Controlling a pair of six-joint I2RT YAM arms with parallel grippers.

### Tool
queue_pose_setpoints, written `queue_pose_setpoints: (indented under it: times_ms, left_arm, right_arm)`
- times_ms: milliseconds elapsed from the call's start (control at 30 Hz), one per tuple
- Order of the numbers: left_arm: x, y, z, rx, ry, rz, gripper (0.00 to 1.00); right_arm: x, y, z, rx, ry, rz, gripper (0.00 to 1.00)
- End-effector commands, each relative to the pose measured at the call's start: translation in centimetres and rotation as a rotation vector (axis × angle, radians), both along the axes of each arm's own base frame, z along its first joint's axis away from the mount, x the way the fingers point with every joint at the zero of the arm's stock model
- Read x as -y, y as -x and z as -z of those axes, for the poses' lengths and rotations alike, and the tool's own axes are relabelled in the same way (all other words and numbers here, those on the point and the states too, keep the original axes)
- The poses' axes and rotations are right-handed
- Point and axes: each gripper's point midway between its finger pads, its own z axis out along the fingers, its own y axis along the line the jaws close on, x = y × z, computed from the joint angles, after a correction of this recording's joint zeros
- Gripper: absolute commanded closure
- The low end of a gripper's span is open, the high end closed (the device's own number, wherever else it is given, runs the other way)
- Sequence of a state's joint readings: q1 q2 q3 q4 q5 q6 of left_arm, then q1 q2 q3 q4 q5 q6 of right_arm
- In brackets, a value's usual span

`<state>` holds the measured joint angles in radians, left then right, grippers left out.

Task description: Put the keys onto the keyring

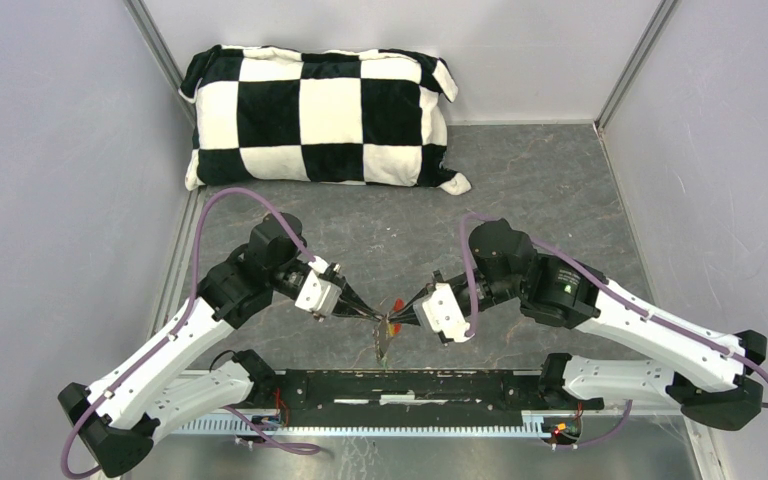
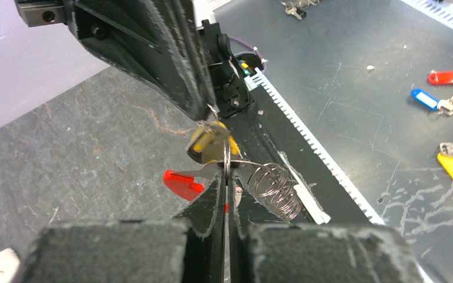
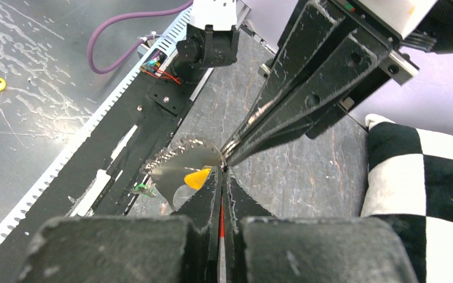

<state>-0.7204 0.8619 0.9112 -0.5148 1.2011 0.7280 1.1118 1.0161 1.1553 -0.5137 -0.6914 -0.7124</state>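
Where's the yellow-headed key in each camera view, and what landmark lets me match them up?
Top external: yellow key at centre, just above the black base rail, the shared landmark.
Left wrist: yellow key at centre; rail just behind it.
Right wrist: yellow key left of centre; rail further left.

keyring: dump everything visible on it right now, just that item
The keyring is thin grey metal, seen edge-on, pinched in the shut left gripper and held above the table. A red plastic tag juts out on one side; a coil of wire loops hangs on the other. The yellow key sits just above it, below the shut right gripper; whether it is threaded on cannot be told.
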Motion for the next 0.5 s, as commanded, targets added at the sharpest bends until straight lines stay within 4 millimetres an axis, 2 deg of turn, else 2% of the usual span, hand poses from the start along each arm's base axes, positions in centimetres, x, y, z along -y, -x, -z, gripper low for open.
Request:
queue_pose_setpoints:
  times_ms: [0, 233, 467]
  left_arm:
    - [-0.4, 0.4, -1.7, 0.139, 0.047, 0.044, 0.98]
    - [-0.4, 0.0, -1.7, 0.263, 0.075, 0.061, 0.98]
    - [0.0, 0.1, -1.2, 0.278, 0.062, 0.106, 0.98]
  right_arm:
    - [0.8, -0.1, -1.1, 0.05, -0.059, 0.027, 1.0]
    - [0.6, 0.4, 0.8, 0.049, -0.01, -0.033, 1.0]
    - [0.3, 0.6, 0.3, 0.06, -0.051, -0.045, 1.0]
